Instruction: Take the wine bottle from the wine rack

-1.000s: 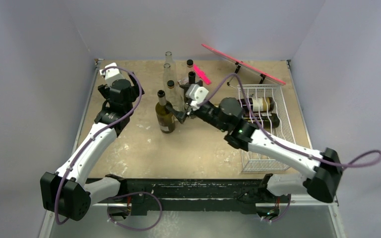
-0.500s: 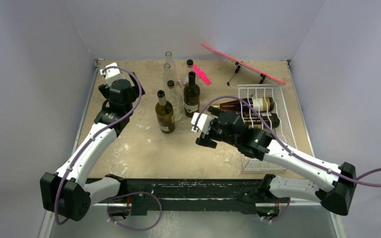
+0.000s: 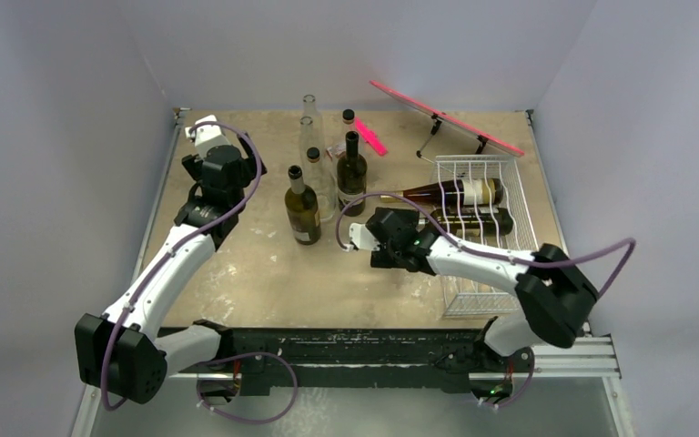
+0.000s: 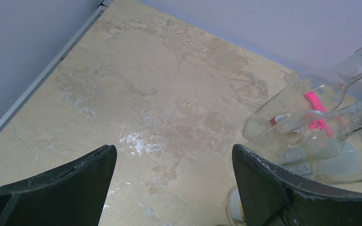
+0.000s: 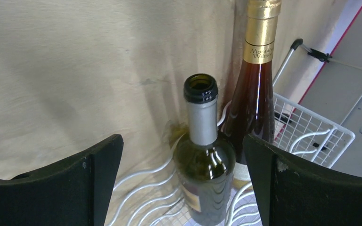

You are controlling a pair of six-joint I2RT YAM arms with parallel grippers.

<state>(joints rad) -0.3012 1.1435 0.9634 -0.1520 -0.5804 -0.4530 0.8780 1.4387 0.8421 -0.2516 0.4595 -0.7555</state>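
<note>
Right gripper (image 5: 181, 141) spread wide, gripping nothing, moving just off the left end of the wine rack (image 5: 311, 132). Lying on the rack's wavy wires: the dark green wine bottle (image 5: 202, 174), open mouth pointing straight at the gripper, lined up between the fingers (image 5: 75, 188), not touching. Snug beside it, an amber bottle (image 5: 254, 103).
</note>
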